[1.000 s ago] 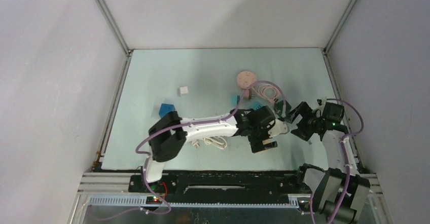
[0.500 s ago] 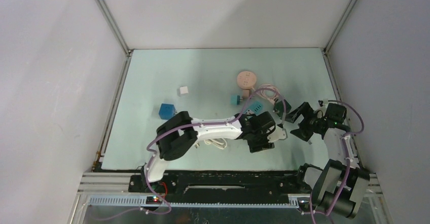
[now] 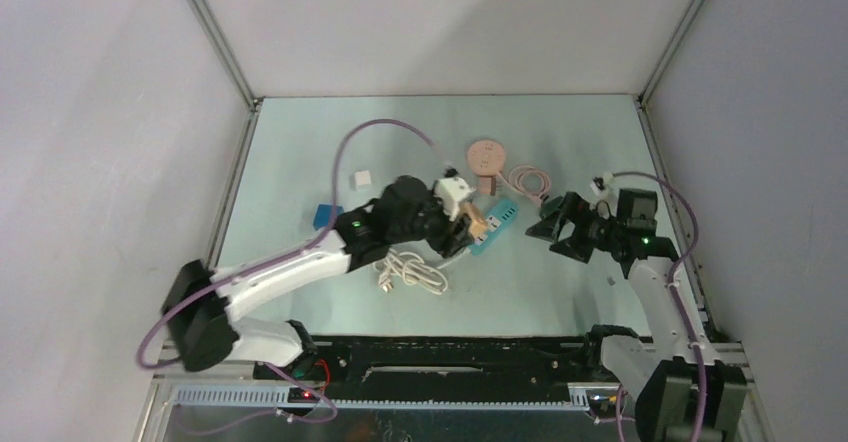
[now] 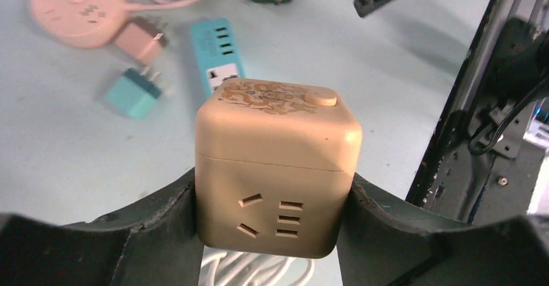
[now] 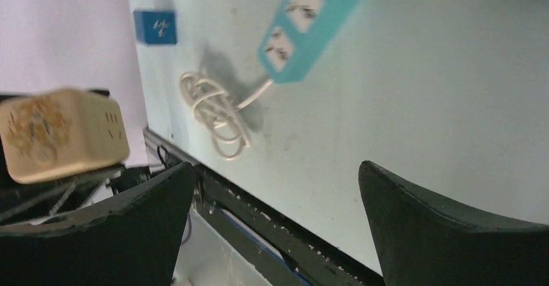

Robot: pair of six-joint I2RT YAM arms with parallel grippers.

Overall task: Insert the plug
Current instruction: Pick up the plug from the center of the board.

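Pale green table (image 3: 560,142): left gripper (image 4: 275,198) clamps beige cube socket (image 4: 278,150); right gripper (image 5: 275,169) gaping, empty. Teal plug (image 4: 133,92) lies at socket's ten o'clock, ungrasped. Insertion not begun.

From above, the round pink plastic socket hub (image 3: 486,154) sits just above mid-frame, the coiled pink cord (image 3: 527,180) right of it. Below the hub lies the teal plastic power strip (image 3: 497,224), the beige plastic cube socket (image 3: 478,224) over its left end, the coiled white cable (image 3: 410,272) lower left. The small white cube (image 3: 361,178) and blue plastic cube (image 3: 326,216) sit left of centre.
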